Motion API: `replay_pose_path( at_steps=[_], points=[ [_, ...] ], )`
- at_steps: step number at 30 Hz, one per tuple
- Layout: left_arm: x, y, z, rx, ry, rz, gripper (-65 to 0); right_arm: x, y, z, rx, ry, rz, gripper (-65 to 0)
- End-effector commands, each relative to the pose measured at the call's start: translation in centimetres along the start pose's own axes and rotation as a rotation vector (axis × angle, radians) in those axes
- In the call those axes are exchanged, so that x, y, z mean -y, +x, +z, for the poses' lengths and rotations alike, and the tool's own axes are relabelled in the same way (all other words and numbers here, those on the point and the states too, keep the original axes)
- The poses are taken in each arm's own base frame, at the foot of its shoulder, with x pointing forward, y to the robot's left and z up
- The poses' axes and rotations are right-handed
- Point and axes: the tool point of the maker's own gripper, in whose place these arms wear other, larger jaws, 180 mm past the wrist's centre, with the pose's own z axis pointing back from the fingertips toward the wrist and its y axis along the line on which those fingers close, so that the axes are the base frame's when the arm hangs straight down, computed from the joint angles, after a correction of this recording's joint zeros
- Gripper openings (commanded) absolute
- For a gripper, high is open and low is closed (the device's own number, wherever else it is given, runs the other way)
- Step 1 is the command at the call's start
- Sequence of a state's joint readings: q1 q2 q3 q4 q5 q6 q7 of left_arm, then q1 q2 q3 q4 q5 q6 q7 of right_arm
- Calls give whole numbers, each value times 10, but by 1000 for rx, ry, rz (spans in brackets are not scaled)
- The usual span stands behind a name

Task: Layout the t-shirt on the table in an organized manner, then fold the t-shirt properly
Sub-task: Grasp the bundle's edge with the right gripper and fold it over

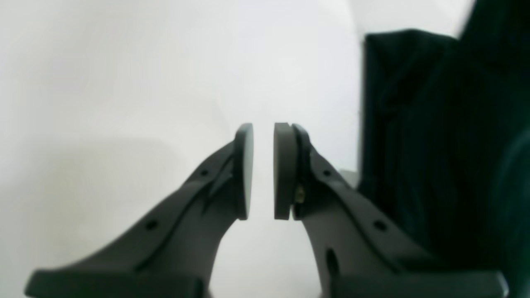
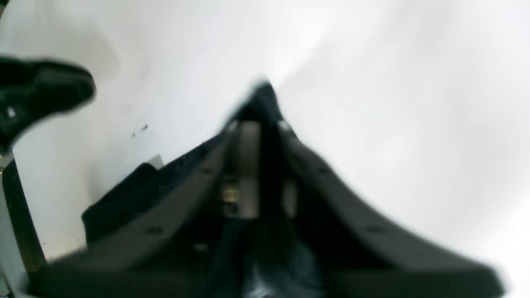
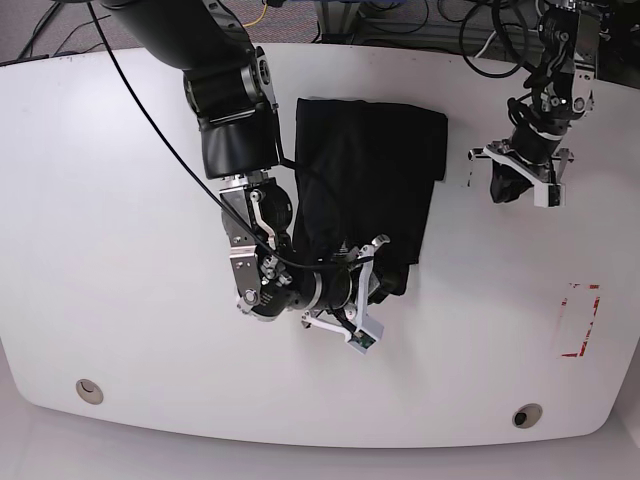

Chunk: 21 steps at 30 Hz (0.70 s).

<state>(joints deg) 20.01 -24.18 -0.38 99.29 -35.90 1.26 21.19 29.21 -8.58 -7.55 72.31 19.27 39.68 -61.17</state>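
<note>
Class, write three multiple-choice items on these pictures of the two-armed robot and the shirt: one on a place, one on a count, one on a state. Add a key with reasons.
1. Where is the red tape outline?
A. under the t-shirt
B. on bare table, on the base view's right
C. beside a grommet on the left

2. How many round grommets show in the table?
A. two
B. three
C. four

3. What is between the left gripper's pads?
A. a fold of cloth
B. red tape
C. nothing, only a narrow gap

Key: 1 B, the outline lies apart from the t-shirt. 2 A, one sits near each front corner. 3 C, white table shows through the gap in the left wrist view.
</note>
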Motion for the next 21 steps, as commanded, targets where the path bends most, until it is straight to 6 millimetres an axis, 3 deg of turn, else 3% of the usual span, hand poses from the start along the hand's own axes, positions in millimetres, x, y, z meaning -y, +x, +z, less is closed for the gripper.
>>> replay_pose_path(
  at_steps=[1,7,11,13,17,21],
  points=[
    [5,14,1,44,-19,-18,-574,1,32,7,84,-3,36,-444],
    [42,7,1,25,-112,-40,-574,2,39,11,99,-11,51,-120],
    [69,8,2,31,-180,-56,-574,3,53,18,127,-26,79,-11],
    [85,12,2,40,-221,-67,-574,8,59,28,143,-50,101,0],
    [128,14,6,50,-332,-87,-574,24,69,67,179,-153,191,-17],
    [157,11,5,47,-402,-76,-574,36,51,87,124,-220,224,-48]
  ],
)
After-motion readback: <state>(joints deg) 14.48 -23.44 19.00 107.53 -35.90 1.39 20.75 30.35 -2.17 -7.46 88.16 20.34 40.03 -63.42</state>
